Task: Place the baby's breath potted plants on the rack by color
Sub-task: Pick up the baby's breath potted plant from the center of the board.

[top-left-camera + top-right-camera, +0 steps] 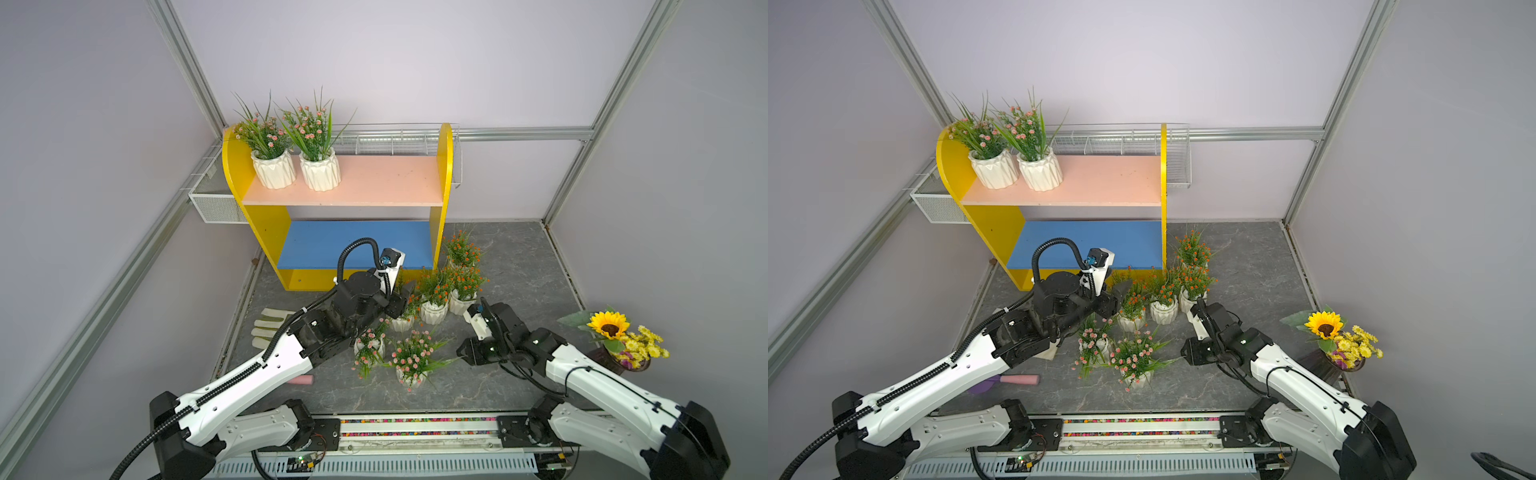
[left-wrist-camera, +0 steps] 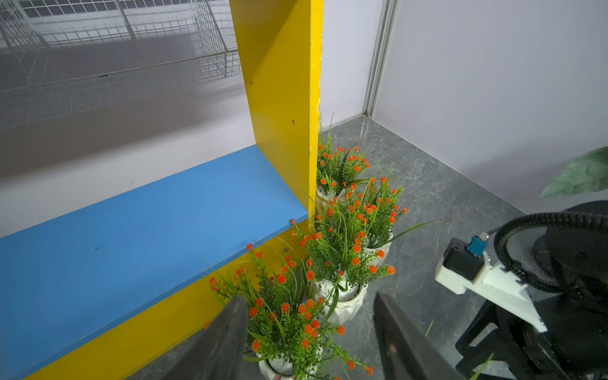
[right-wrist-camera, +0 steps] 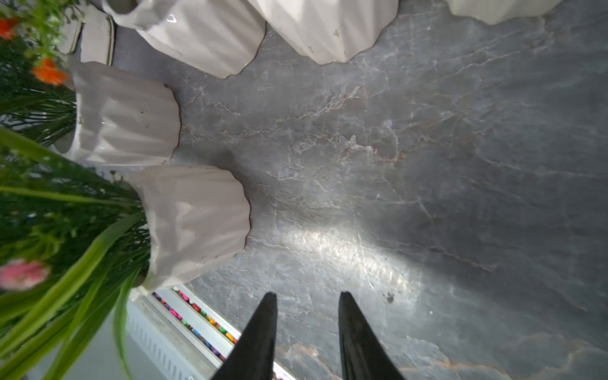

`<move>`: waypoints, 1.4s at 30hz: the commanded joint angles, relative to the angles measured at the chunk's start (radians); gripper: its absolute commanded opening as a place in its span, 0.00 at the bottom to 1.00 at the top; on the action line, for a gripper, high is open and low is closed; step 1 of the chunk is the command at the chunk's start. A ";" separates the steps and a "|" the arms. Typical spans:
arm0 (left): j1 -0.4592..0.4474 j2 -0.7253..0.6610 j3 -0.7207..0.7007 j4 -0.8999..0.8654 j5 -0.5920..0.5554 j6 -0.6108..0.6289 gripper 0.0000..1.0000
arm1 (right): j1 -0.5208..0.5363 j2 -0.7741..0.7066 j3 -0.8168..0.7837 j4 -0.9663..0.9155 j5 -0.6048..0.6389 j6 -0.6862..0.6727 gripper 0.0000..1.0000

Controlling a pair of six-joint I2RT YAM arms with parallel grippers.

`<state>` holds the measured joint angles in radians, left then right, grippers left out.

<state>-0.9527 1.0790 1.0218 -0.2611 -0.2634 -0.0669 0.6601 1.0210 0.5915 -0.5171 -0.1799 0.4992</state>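
The rack [image 1: 374, 180] stands at the back with two pink baby's breath potted plants [image 1: 274, 166] [image 1: 320, 168] at the left end of its pale pink upper board; the blue lower board [image 1: 332, 245] is bare. Several orange ones [image 1: 434, 303] cluster on the floor by the rack's right panel, and two pink ones [image 1: 370, 345] [image 1: 411, 365] stand nearer me. My left gripper [image 2: 310, 296] [image 1: 409, 291] is open, its jaws empty in the air, well above the orange plants. My right gripper [image 3: 306, 296] [image 1: 459, 352] is open and empty, low over the floor beside the pink plant's pot [image 3: 194, 223].
A sunflower bouquet [image 1: 609, 326] sits at the right edge. White wire baskets [image 1: 216, 203] [image 1: 395, 141] hang behind the rack. Pale gloves [image 1: 266, 328] and a pink-handled tool [image 1: 1017, 379] lie on the floor at the left. Grey marble floor [image 1: 519, 266] stretches right of the plants.
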 commanded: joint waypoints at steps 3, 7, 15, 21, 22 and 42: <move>0.003 -0.050 -0.057 0.016 -0.034 -0.009 0.72 | 0.052 0.072 -0.013 0.126 0.021 0.055 0.32; 0.003 -0.068 -0.082 0.027 -0.032 -0.017 0.76 | 0.116 0.128 0.031 0.148 0.047 0.062 0.31; 0.003 -0.085 -0.129 0.043 -0.038 -0.021 0.85 | 0.203 0.173 0.104 0.150 0.082 0.067 0.31; 0.002 -0.090 -0.146 0.050 -0.046 -0.025 0.89 | 0.249 0.202 0.155 0.123 0.113 0.059 0.31; 0.003 -0.091 -0.146 0.049 -0.046 -0.025 0.89 | 0.254 0.207 0.163 0.119 0.115 0.057 0.31; 0.003 -0.091 -0.150 0.025 -0.053 -0.025 0.95 | 0.358 0.317 0.238 0.068 0.178 0.062 0.30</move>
<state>-0.9527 1.0019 0.8822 -0.2302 -0.3000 -0.0776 1.0023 1.3174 0.8097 -0.4221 -0.0250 0.5400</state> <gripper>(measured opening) 0.950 0.305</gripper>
